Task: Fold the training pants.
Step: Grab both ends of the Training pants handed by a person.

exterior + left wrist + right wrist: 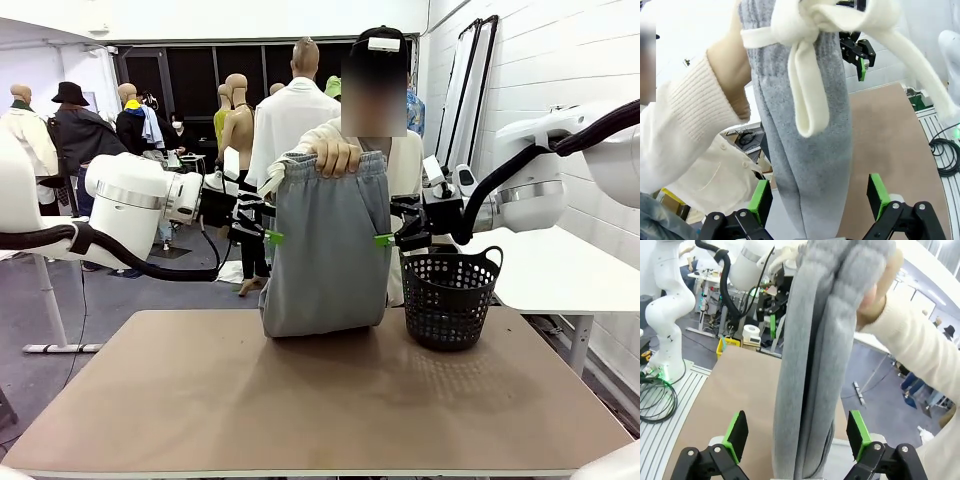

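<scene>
The pants (325,250) hang from a person's hand (335,157), bottom on the table (200,400); left gripper (271,237) and right gripper (385,240), level and facing inward, straddle the side edges, jaws wide open, unclamped; bare table below.

No legible text, labels or signs

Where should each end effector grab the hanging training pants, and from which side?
Pinch the training pants at their side edges, mid-height: left end effector from its own side, right end effector from the other. The person's hand holds the waistband, so the cloth hangs upright between both open finger pairs.
</scene>
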Tool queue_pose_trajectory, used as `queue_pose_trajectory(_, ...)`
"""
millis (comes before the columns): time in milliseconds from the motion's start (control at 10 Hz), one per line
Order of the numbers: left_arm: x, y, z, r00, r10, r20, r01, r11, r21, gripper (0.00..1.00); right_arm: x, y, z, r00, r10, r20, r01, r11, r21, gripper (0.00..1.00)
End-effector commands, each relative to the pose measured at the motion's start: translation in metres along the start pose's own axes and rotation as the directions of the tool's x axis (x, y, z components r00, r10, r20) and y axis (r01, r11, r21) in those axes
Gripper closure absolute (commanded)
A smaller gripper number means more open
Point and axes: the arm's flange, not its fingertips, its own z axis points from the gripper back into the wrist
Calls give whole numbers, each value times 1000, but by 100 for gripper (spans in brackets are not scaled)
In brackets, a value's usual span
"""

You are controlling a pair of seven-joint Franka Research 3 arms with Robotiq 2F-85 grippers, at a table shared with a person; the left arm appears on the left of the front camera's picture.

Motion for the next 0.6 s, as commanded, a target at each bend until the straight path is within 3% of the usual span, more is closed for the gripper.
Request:
queue_pose_trajectory(0,4,-1,-1,999,37,28,-37,999,1,0,11,-5,-3,998,-34,61,33,999,13,0)
queue_pose_trajectory(200,7,-3,-3,993,111,49,-110,994,-7,0,21,-5,-4,996,-51,79,48,998,38,0)
queue_pose_trajectory(500,18,-1,-7,990,128,66,-127,992,-14,0,26,-8,-7,994,-76,80,73,996,52,0)
